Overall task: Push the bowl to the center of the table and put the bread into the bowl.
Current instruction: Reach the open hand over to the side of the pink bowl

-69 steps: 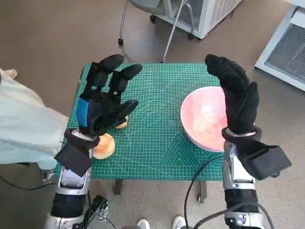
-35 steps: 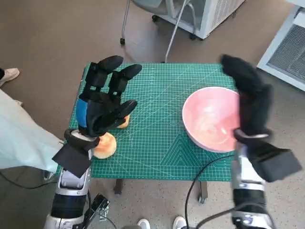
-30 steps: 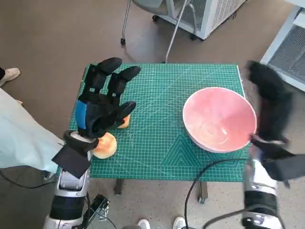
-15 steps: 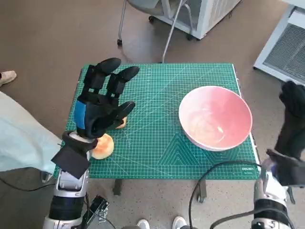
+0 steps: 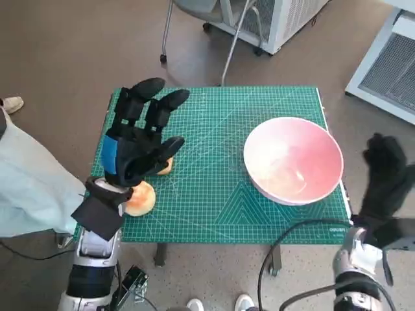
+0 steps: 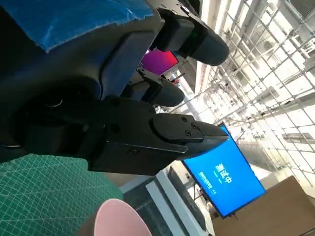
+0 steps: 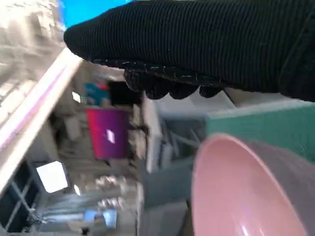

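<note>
Pink glossy round bowl on gridded green mat.

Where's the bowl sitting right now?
In the head view, the pink bowl sits on the table's right side, near its right edge, with the right hand just beyond it.

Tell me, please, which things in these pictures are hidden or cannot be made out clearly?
- Bread, head view: two pieces near the table's left edge, both partly covered by the left hand; shapes unclear.
- Right hand, head view: beside the table, blurred; finger pose unclear.
- Bowl, right wrist view: blurred, cut by the edge.
</note>
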`<state>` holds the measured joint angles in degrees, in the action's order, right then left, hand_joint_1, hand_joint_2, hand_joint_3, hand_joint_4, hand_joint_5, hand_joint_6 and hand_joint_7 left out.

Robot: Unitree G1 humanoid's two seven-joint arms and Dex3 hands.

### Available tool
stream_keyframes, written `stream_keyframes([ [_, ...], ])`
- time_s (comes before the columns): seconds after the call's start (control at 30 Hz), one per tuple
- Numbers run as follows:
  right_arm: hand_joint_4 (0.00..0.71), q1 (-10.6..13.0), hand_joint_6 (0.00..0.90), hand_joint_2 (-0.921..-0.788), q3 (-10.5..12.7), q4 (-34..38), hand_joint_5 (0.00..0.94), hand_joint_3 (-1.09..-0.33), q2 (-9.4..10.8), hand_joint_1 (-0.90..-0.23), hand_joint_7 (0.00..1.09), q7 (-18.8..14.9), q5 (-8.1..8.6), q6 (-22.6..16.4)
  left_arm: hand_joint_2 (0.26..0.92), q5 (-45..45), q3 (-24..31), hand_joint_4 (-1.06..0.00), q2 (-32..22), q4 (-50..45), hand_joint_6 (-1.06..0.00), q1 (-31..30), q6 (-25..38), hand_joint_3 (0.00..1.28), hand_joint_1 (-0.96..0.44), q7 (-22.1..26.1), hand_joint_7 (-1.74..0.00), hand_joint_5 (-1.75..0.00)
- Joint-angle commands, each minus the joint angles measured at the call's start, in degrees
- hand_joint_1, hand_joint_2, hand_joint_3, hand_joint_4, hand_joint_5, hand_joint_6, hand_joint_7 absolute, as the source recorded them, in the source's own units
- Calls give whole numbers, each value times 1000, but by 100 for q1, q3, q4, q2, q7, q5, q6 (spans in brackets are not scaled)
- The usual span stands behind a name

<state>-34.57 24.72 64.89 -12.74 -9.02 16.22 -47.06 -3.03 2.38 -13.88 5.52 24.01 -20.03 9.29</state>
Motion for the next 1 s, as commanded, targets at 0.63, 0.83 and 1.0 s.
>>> stream_keyframes([
  [0.63, 220, -990, 101, -921, 222, 837, 0, -800, 363, -512, 552, -366, 261, 1337, 921, -155, 153, -29, -222, -423, -77, -223, 145, 203, -162, -100, -969, -861],
  [0.83, 232, -1258, 133, -921, 260, 856, 4, -784, 521, -508, 492, -413, 272, 1456, 918, -228, 199, -19, -242, -702, -62, -357, 322, 212, -148, -167, -1003, -897],
  [1.0, 254, -1486, 144, -921, 367, 888, 14, -779, 626, -509, 489, -444, 363, 1600, 898, -270, 226, -3, -230, -955, -40, -469, 496, 253, -137, -215, -1053, -937],
])
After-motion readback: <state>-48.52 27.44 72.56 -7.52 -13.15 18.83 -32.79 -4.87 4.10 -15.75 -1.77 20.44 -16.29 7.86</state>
